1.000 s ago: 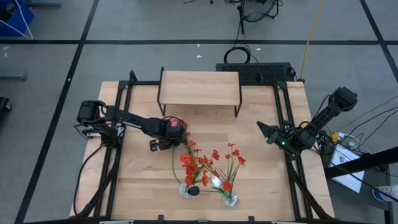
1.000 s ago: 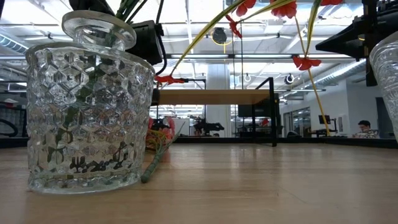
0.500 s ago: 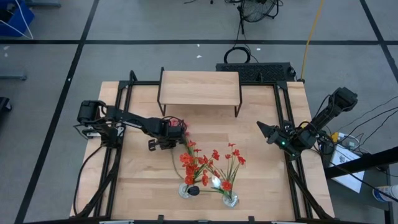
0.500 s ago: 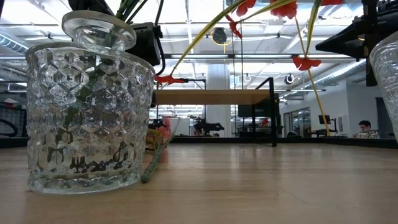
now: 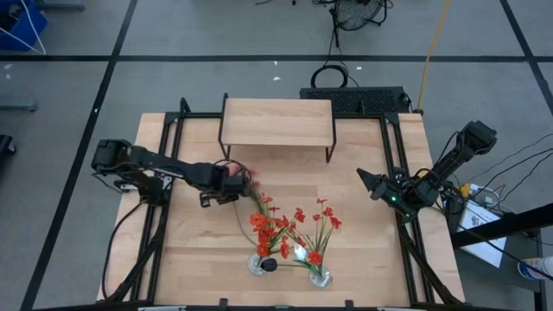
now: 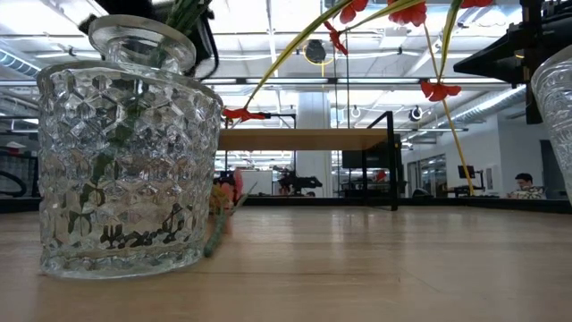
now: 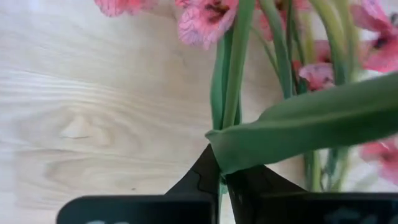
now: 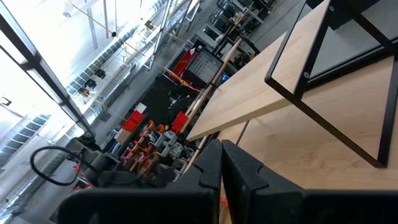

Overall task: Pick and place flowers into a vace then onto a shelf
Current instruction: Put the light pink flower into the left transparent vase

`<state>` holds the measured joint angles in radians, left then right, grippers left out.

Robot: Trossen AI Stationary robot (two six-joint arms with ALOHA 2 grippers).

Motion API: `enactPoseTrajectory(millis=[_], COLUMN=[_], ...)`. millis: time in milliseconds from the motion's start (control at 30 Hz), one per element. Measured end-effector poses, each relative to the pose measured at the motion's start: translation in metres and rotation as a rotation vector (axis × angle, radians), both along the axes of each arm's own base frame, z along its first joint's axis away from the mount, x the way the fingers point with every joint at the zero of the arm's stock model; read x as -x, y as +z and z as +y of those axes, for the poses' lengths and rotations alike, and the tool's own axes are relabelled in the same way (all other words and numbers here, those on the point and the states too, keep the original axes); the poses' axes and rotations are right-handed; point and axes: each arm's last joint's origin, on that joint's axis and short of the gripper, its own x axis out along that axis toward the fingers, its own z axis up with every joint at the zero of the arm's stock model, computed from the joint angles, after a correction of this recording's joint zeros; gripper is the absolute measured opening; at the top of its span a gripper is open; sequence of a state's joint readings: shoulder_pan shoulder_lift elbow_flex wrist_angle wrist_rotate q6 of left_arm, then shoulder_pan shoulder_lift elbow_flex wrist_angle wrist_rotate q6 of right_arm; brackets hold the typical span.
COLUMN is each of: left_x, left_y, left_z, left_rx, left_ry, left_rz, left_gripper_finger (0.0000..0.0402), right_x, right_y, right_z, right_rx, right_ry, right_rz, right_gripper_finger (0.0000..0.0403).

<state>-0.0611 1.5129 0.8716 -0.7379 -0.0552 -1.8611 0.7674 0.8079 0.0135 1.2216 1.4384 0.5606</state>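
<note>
My left gripper is in the middle of the table, shut on a flower stem with pink blossoms. In the left wrist view the blossoms show just beyond the fingers. The stem's thin green tail curves toward the near edge. Two glass vases stand by the near edge and hold red flowers. The shelf stands at the far edge. My right gripper waits shut above the table's right side. My left gripper pinches the green stalks and a broad leaf of the pink flower between its two fingers, a short way below the blossoms. The fingers come from the table's left. The stem's tail reaches the tabletop beside the left vase.
The shelf rests on thin black legs behind the flowers. The second vase stands at the low view's right edge. Bare wood lies to the right of the vases. Black frame rails run along both sides.
My left arm has drawn back toward the table's left edge, and its gripper has moved a little that way, and has closed. The pink blossoms have shifted with it. The right arm and the vases have kept still.
</note>
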Motion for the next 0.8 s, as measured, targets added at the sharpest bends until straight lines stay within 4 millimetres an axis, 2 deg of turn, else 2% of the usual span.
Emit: enactPoseTrajectory(millis=[333,800], left_x=[0.027,0.06], left_y=[0.026,0.067], left_z=[-0.009,-0.017], left_rx=[-0.057,-0.149], left_ry=[0.03,0.081], left_rz=[0.027,-0.157], left_gripper_finger=[0.0014,0.0009], right_x=[0.0,0.0], right_y=[0.0,0.0], right_z=[0.0,0.0], right_rx=[0.0,0.001], right_ry=[0.0,0.0], right_rz=[0.0,0.001], right_gripper_finger=[0.0004,0.0004])
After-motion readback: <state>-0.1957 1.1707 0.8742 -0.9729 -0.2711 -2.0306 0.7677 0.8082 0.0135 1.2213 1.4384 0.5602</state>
